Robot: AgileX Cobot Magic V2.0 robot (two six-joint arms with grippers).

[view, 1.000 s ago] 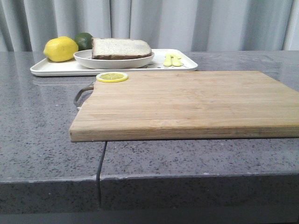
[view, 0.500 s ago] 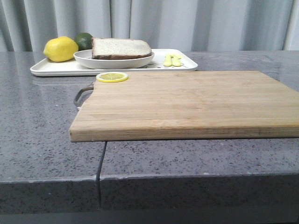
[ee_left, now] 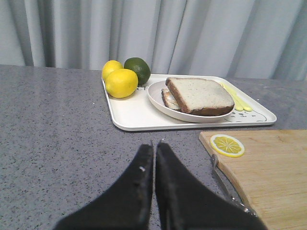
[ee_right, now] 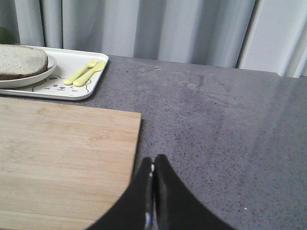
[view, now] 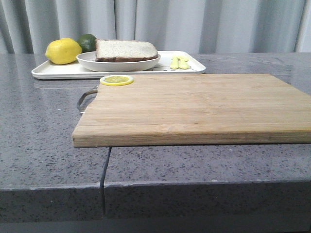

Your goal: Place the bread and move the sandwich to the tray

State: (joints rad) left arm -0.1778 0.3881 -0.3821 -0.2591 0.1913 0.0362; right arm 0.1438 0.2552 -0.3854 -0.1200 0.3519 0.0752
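The bread (view: 125,49) (ee_left: 199,93), a thick brown-crusted slice, lies on top of the sandwich (ee_left: 168,99) in the round white plate (view: 97,63) (ee_left: 156,96). The egg is hidden under it. The plate stands on the white tray (view: 58,72) (ee_left: 134,120) at the back left. My left gripper (ee_left: 154,143) hovers shut and empty over the grey counter, short of the tray's near rim. Shut and empty as well, my right gripper (ee_right: 153,159) hangs by the right edge of the wooden cutting board (ee_right: 62,153). Neither gripper shows in the front view.
The cutting board (view: 194,104) fills the middle of the counter, with a lemon slice (view: 116,80) (ee_left: 227,145) on its back left corner and a metal handle (view: 85,99). A lemon (view: 63,51), a lime (view: 88,41) and yellow cutlery (view: 179,62) (ee_right: 86,72) share the tray.
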